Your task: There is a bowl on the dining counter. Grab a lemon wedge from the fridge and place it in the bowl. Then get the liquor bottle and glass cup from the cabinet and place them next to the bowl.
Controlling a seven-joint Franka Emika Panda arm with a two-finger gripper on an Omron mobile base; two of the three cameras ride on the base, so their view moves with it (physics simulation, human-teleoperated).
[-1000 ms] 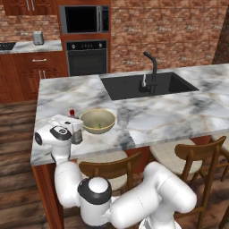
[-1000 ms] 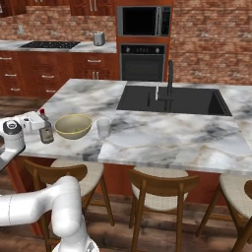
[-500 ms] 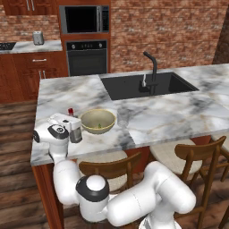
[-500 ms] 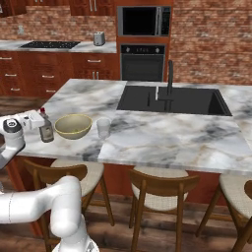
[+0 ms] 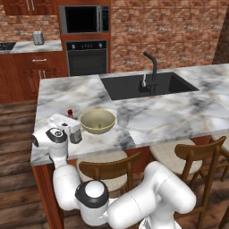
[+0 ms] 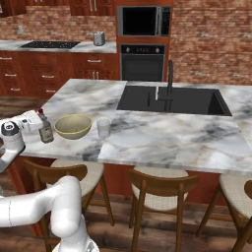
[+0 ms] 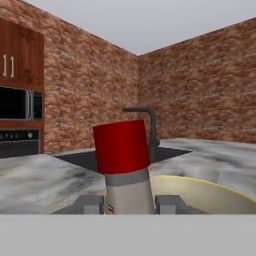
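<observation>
Liquor bottle (image 6: 46, 130) stands beside the bowl (image 6: 73, 126), glass cup (image 6: 103, 127) opposite; my hand (image 7: 129, 204) flanks its neck, jaws slightly parted, grip uncertain. Lemon I can't confirm.

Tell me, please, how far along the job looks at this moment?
Nearly finished, it seems. The glass cup already stands on the counter beside the bowl. The liquor bottle stands upright on the bowl's other side, with the gripper at its neck; the fingers flank it, and I cannot tell whether they have let go. Whether a lemon wedge lies in the bowl cannot be made out. Left: releasing and withdrawing.
</observation>
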